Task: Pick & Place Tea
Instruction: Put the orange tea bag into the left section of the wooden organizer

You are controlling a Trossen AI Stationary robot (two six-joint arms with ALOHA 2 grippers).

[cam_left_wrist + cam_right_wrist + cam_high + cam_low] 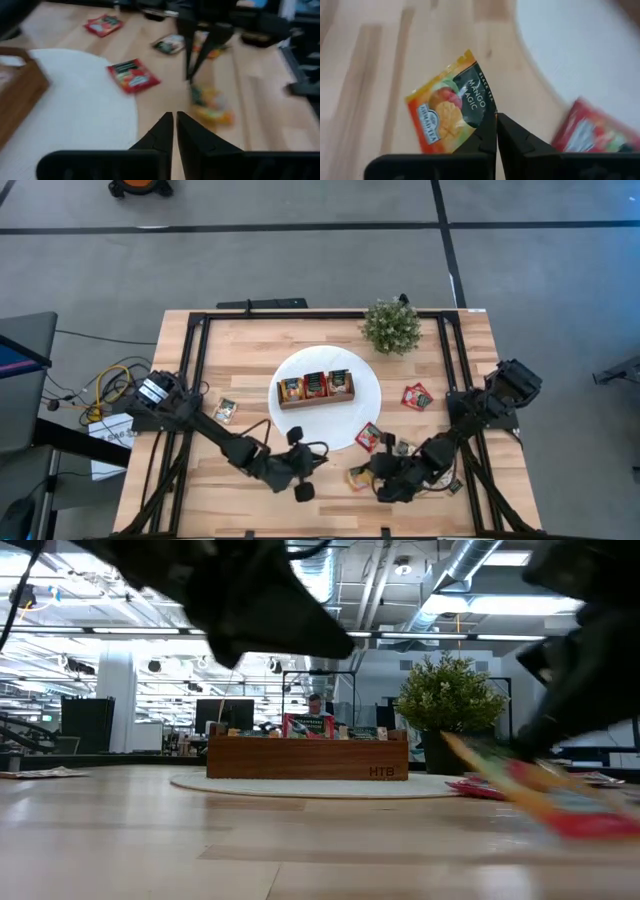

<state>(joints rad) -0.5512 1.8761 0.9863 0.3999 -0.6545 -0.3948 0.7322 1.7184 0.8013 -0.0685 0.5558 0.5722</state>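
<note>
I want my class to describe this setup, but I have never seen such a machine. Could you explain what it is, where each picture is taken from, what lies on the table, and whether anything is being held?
It is a robot with two dark arms at a wooden table. One picture looks straight down, one looks level across the tabletop, and one comes from each arm's wrist.

On the table lie a white disc carrying a wooden box, a small green plant, and scattered tea sachets.

The right gripper has shut on the corner of an orange mango sachet. A red sachet lies beside it, at the disc's edge. The left gripper is shut and holds nothing, close to the disc's near edge.
</note>
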